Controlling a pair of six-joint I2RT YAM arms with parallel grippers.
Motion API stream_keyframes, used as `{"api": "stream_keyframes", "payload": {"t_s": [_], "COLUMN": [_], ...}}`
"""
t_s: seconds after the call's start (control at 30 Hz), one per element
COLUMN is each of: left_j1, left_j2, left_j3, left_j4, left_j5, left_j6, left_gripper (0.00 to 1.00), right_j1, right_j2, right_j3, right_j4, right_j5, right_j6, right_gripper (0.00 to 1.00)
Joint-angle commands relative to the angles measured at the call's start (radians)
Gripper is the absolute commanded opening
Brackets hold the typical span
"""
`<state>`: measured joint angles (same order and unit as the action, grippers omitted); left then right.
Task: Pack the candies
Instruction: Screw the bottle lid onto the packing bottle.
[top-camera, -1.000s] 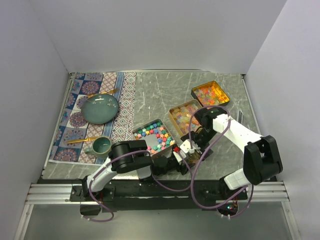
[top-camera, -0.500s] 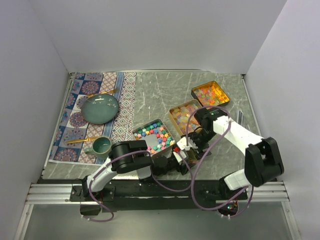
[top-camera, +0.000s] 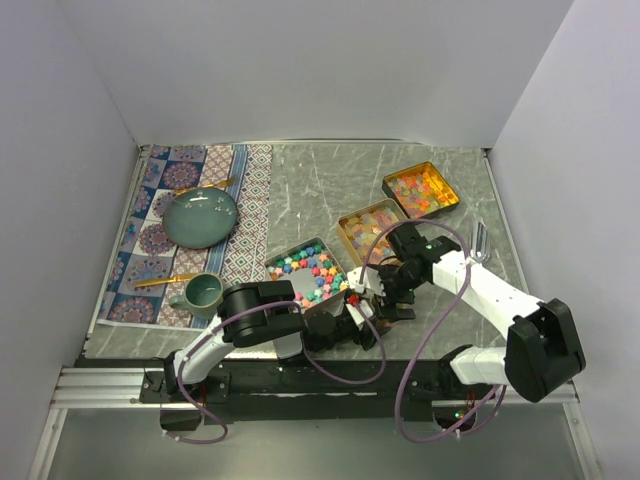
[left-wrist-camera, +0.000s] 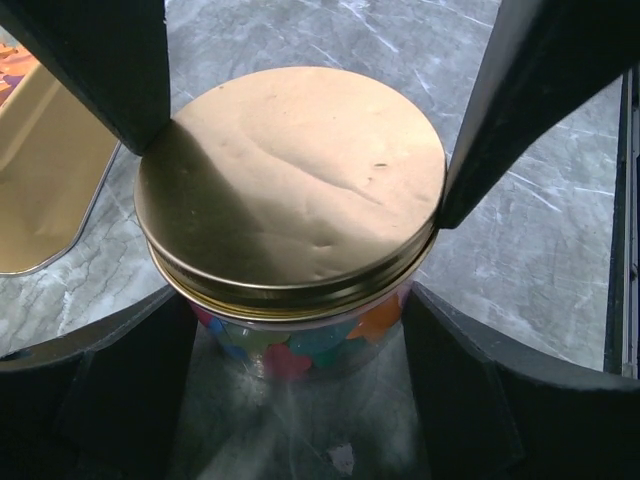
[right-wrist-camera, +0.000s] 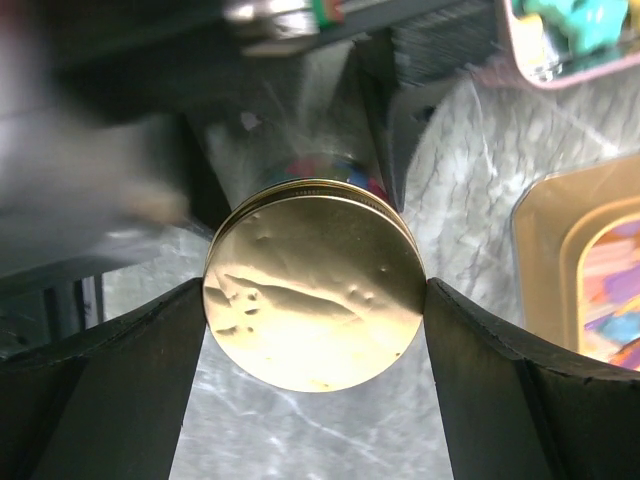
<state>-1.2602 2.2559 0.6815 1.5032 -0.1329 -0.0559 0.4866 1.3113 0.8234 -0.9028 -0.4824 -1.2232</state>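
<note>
A second on, my right arm is swinging its elbow out toward the near right corner of the desk (top-camera: 300, 190), and its wrist is settling lower over the jar (left-wrist-camera: 300, 335). My left arm is keeping its place.

My left jaws are standing wide, yet both are pressing against opposite sides of the jar's glass. They are holding it upright near the desk's front edge, just beside the tray (top-camera: 305, 286).

My right jaws are coming at the gold lid (right-wrist-camera: 312, 290) from above, one finger touching its edge on each side and gripping it.

Through the glass the candies (left-wrist-camera: 285, 355) are showing pink, blue, green and orange right up under the lid. I am therefore judging the filling done and the capping as the step in hand.

The lid is sitting level on the jar's mouth, but I cannot tell whether it is screwed home. What is remaining, I reckon, is turning it tight and letting go.

Plenty of sweets are lying loose in the tray, in the nearer gold tin (top-camera: 343, 224) and in the farther gold tin (top-camera: 388, 184).
</note>
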Motion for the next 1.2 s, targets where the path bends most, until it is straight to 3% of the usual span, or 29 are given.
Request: {"api": "stream_keyframes", "payload": {"t_s": [0.0, 0.5, 0.77, 0.87, 0.93, 0.97, 1.17], "left_j1": [0.005, -0.001, -0.001, -0.001, 0.002, 0.002, 0.004], "left_j2": [0.08, 0.087, 0.08, 0.083, 0.088, 0.087, 0.094], "left_j3": [-0.06, -0.062, -0.073, -0.071, -0.073, -0.073, -0.082], "left_j4": [0.15, 0.15, 0.153, 0.155, 0.161, 0.163, 0.164], "left_j5": [-0.08, -0.073, -0.065, -0.065, -0.063, -0.065, -0.059], "left_j6": [0.045, 0.044, 0.041, 0.041, 0.039, 0.039, 0.045], "left_gripper": [0.01, 0.01, 0.01, 0.01, 0.01, 0.01, 0.01], "right_j1": [0.021, 0.018, 0.018, 0.017, 0.017, 0.018, -0.023], "right_j2": [0.097, 0.092, 0.097, 0.074, 0.048, 0.039, -0.007], "right_j3": [-0.104, -0.119, -0.124, -0.118, -0.113, -0.11, -0.073], "right_j4": [0.004, 0.028, 0.024, -0.002, -0.033, -0.051, -0.125], "right_j5": [-0.008, 0.011, 0.015, 0.019, 0.036, 0.047, 0.145], "right_j6": [0.241, 0.416, 0.395, 0.372, 0.34, 0.293, 0.18], "right_gripper": [0.49, 0.5, 0.52, 0.63, 0.75, 1.0, 1.0]}}
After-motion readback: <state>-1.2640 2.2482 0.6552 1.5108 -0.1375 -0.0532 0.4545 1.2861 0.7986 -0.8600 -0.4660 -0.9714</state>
